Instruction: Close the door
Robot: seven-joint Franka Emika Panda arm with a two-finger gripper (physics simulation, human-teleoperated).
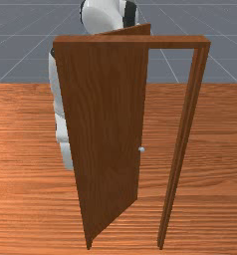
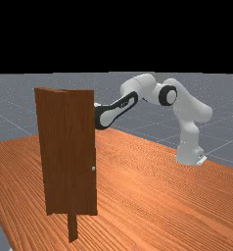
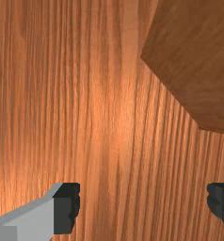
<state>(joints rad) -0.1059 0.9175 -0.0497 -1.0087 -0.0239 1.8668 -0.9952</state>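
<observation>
Door and frame, front view. The tall, flat door of dark brown grained wood (image 1: 105, 124) stands ajar within a slim rectangular door frame of reddish-brown wood (image 1: 130, 43). Its hinged edge runs along the frame's post at the front view's left; the panel slants back from there toward the robot, its free edge well apart from the opposite post, so that an upright opening lies between them. The door's face is plain, with fine vertical grain, and its top edge rises behind the crossbar. A small, round, pale grey knob (image 1: 142, 149) sits at the free edge, below mid-height. The table of orange-brown wood (image 1: 21, 199) extends beneath.

Far view. The door appears as an upright brown panel on the far view's left, with the knob near its right-hand edge. The white and grey robot arm (image 2: 187, 103) arches over the table and reaches toward the panel, its leading end partly hidden behind the wood.

Wrist view. The two-finger gripper (image 3: 144, 207) is spread wide, its dark fingertips (image 3: 67, 209) well apart, with nothing held between them. The door's darker wood, angular in outline, lies ahead of the gripper and toward one finger, apart from both visible fingertips.
</observation>
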